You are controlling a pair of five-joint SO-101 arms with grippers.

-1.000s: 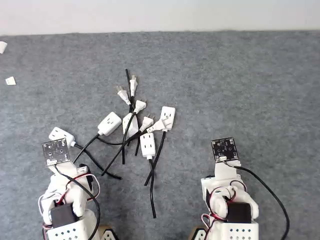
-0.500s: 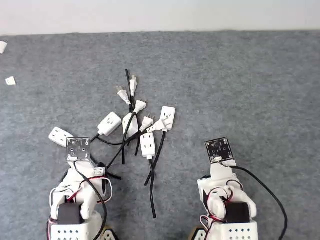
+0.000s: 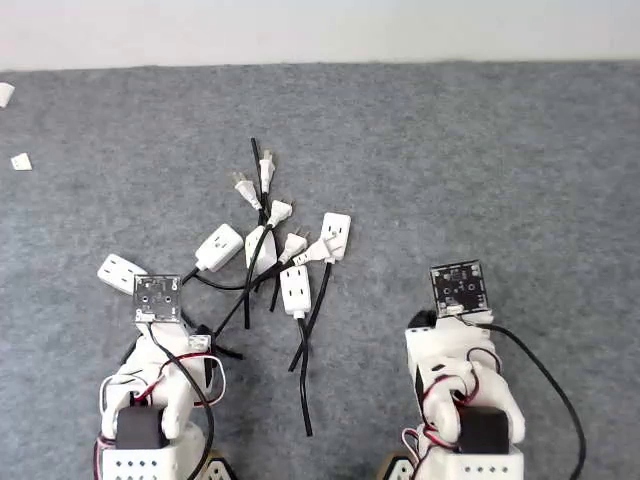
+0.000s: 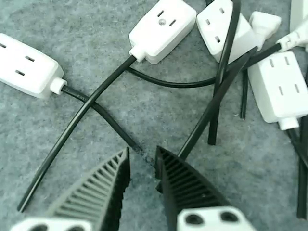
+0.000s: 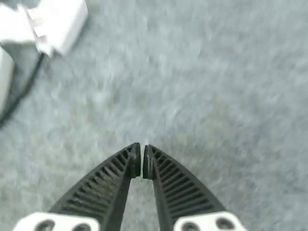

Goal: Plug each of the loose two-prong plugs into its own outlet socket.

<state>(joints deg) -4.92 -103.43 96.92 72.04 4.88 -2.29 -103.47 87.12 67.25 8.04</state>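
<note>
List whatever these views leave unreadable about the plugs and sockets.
- High view: overlaps in the cord tangle hide what connects to what.
- High view: plug prongs too small to check.
- Left wrist view: some sockets cut by the frame edge.
- Right wrist view: white piece blurred and cropped; plug or socket, unclear.

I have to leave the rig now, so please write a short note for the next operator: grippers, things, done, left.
Left gripper: slightly open, empty, over a black cord.
Right gripper: shut, empty, over bare mat.
Sockets and plugs: tangled in one pile ahead of the arms.
Done: no plug clearly seated.
Left: all pairs.
</note>
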